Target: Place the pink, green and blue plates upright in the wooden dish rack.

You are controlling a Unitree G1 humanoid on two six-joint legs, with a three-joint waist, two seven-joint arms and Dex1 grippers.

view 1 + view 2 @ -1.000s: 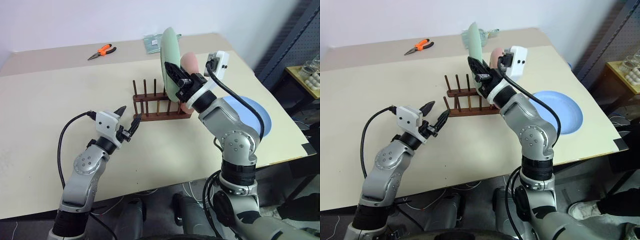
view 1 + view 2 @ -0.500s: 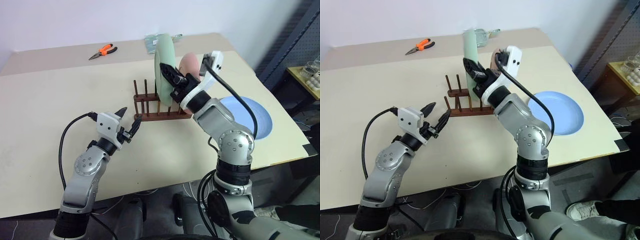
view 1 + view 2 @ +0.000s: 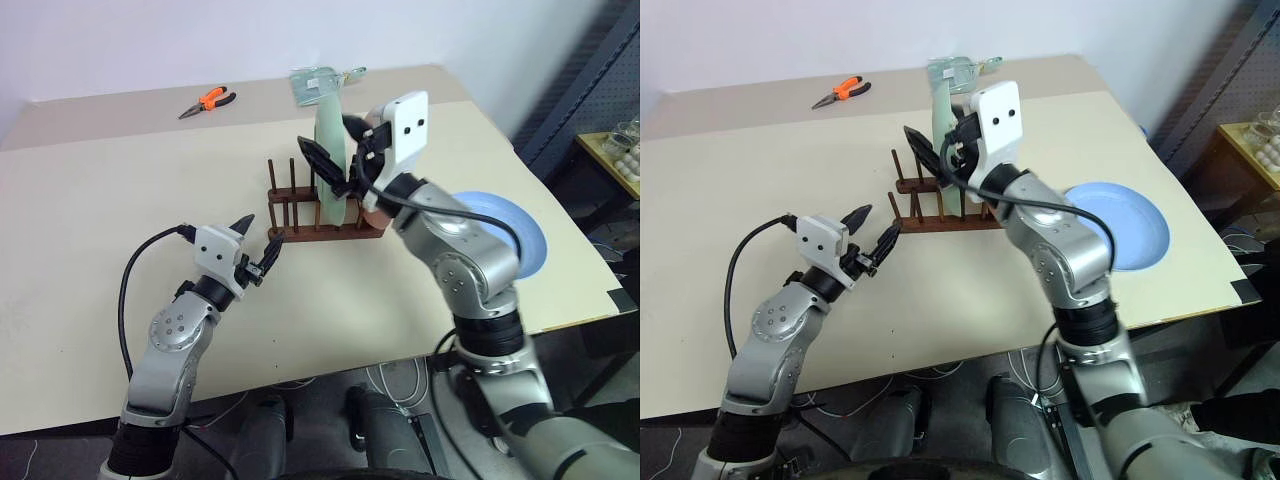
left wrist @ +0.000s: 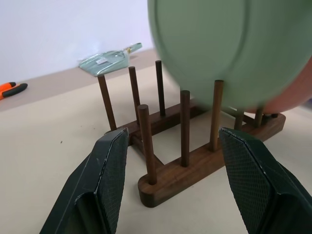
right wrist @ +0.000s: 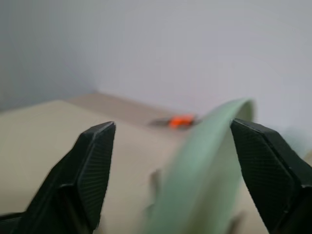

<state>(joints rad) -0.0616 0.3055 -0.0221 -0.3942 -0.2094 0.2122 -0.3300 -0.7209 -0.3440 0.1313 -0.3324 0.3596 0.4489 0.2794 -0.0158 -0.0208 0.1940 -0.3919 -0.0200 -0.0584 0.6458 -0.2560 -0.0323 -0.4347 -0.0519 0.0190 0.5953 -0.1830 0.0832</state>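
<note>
The green plate (image 3: 330, 150) stood on edge among the dowels of the wooden dish rack (image 3: 322, 218) at the middle of the table (image 3: 120, 200), and the right gripper (image 3: 335, 160) hung at its upper rim with both fingers spread wide on either side, not gripping it. The pink plate (image 3: 372, 212) was mostly hidden behind the green one and the right wrist, so only a sliver showed at the rack's far end, while the blue plate (image 3: 520, 235) lay flat on the table, half covered by the right arm. The left gripper (image 3: 257, 245) hovered just short of the rack's near end, its fingers parted and empty, and orange pliers (image 3: 205, 100) lay well apart by the wall.
</note>
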